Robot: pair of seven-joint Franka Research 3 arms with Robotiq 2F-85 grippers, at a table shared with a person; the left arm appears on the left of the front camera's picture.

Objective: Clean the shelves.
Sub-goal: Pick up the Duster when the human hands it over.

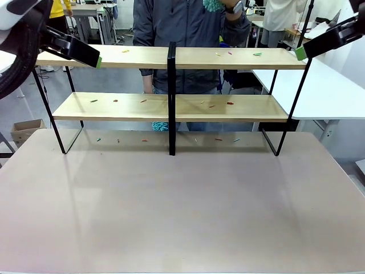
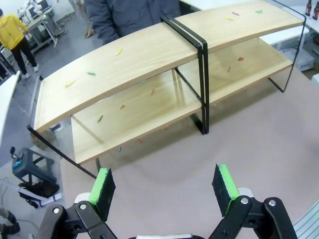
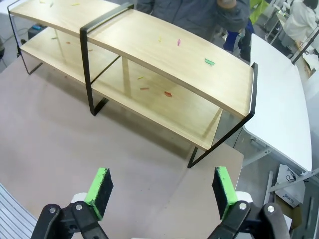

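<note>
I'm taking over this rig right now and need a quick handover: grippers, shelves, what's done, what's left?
Left gripper: jaws open, empty, in the air near the left end of the shelves, not touching.
Right gripper: jaws open, empty, in the air near the right end.
Shelves: at the far side of the table, a person behind them.
Done: nothing evident; small coloured scraps lie on both boards and on the table beneath.
Left: clear both tiers.

A robotics lab: white work tables [image 1: 328, 91] over a grey floor, a person in yellow [image 1: 59, 8] beside an equipment-laden bench [image 1: 85, 10], a cardboard box [image 1: 25, 130] on the floor.
</note>
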